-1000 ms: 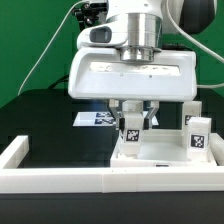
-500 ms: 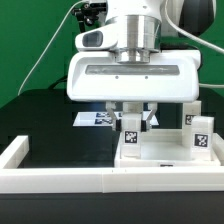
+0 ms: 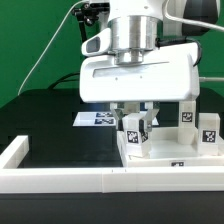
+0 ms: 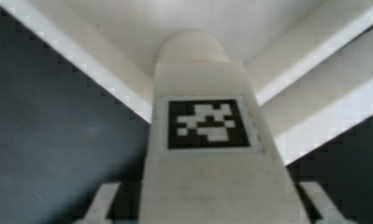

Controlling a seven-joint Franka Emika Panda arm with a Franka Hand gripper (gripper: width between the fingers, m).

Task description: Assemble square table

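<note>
Compared with a second ago, the arm, the leg it holds and the tabletop have all turned, and the other legs standing on the slab have moved with it. The gripper point(image 3: 135, 128) is clenched on a leg point(image 3: 133, 134), its fingers pressing either side of the tagged white block, as the wrist view confirms point(image 4: 204, 150). That leg stands upright, long axis vertical, its tag facing the exterior camera, at the tabletop's front left corner. Two more legs point(image 3: 188, 115) point(image 3: 211, 133) stand upright on the slab's right side. Judging by this, assembly is partway: whether the held leg is fully seated cannot be told, and a fourth leg partly shows behind it.
</note>
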